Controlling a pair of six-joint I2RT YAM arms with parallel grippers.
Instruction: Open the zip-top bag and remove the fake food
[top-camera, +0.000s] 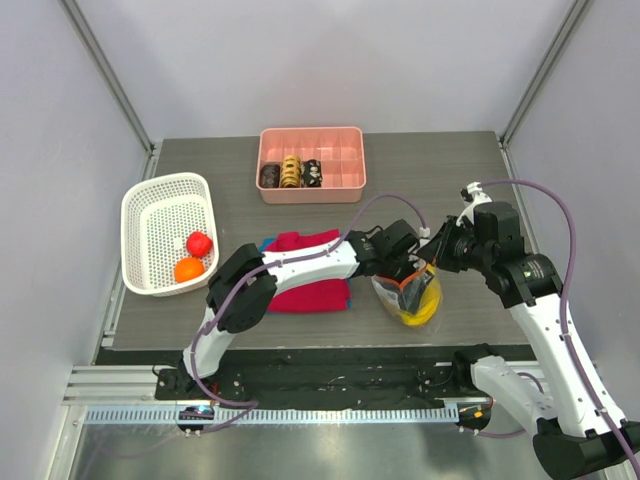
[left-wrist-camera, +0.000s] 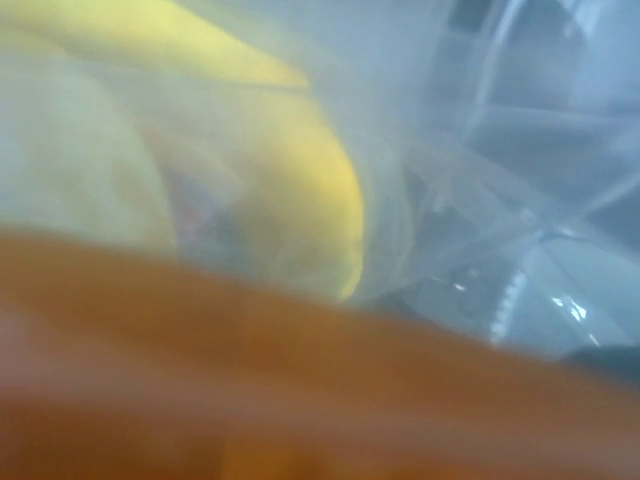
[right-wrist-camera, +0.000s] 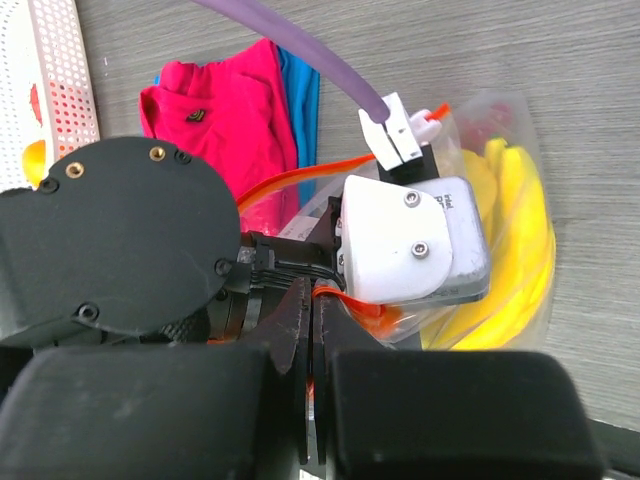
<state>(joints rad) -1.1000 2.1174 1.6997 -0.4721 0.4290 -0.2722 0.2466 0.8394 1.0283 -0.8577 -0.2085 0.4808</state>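
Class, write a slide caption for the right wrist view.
Right tool pinches the orange strip of the bag, banana inside.

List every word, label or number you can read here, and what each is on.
"Intel": on the white camera case in the right wrist view; the word after it is too small to read.
Dark tag on the red shirt: too small to read.
Top and left wrist views: nothing readable.

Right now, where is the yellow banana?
In the top view, the banana sits inside the zip-top bag near the table's front edge, just right of the red shirt.
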